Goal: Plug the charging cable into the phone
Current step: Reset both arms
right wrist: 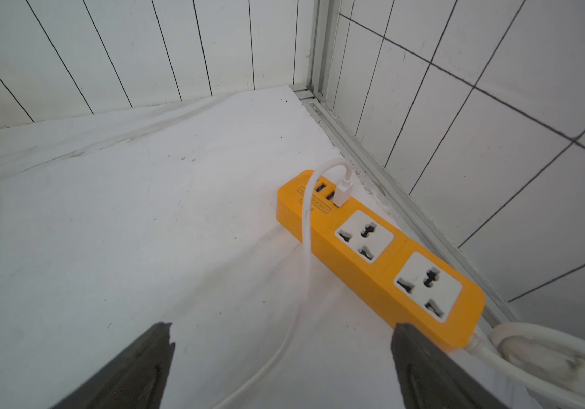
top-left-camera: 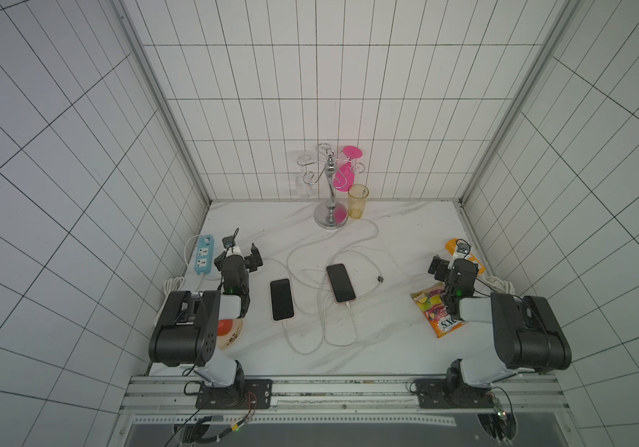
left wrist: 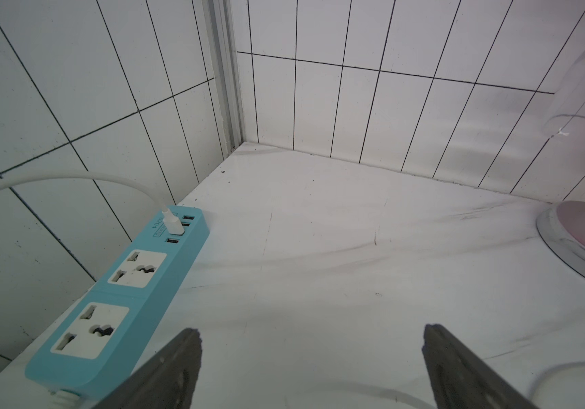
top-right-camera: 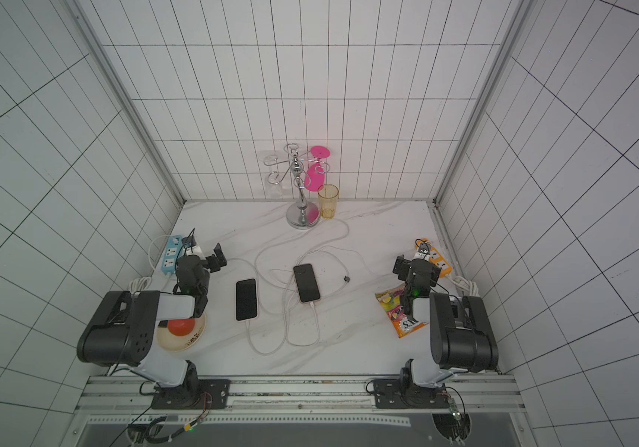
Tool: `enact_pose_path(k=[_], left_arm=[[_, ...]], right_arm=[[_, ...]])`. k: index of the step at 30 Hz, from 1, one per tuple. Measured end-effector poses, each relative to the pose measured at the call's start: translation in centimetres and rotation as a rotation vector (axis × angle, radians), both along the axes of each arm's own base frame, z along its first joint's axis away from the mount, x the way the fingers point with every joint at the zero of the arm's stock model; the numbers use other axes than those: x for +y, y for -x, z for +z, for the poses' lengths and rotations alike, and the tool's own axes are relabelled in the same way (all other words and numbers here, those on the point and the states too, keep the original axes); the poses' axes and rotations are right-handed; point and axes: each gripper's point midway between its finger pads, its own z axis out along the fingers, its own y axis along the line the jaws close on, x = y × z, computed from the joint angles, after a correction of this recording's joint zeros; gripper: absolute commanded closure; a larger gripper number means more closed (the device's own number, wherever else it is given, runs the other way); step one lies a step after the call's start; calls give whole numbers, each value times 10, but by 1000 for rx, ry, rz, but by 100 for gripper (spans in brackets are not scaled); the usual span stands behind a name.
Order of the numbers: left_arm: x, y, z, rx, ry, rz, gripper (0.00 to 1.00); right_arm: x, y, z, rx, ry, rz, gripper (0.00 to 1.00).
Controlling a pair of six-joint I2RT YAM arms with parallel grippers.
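Two dark-screened phones lie mid-table in both top views, the left phone (top-left-camera: 282, 299) and the right phone (top-left-camera: 340, 282). A white charging cable (top-left-camera: 302, 350) runs from each phone's near end. A third cable's loose dark connector (top-left-camera: 380, 278) lies right of the right phone. My left gripper (top-left-camera: 254, 257) (left wrist: 310, 331) hovers open and empty beside the blue power strip (left wrist: 117, 301). My right gripper (top-left-camera: 436, 267) (right wrist: 282, 327) hovers open and empty by the orange power strip (right wrist: 383, 255), above a white cable (right wrist: 307, 248).
A chrome glass stand (top-left-camera: 331, 193) and a yellow cup (top-left-camera: 357, 201) stand at the back. A snack bag (top-left-camera: 436, 309) lies under my right arm. A plate (top-left-camera: 233, 340) sits under my left arm. Cable loops cover the table's middle.
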Motion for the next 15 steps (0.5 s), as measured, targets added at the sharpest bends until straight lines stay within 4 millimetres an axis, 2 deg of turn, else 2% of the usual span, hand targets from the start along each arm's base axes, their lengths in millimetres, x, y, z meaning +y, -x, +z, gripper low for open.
enact_pose_path(k=[15], left_arm=[[-3,4,-14,69,7,-15,2]], right_arm=[[3,0,-2,9,-9,20,1]])
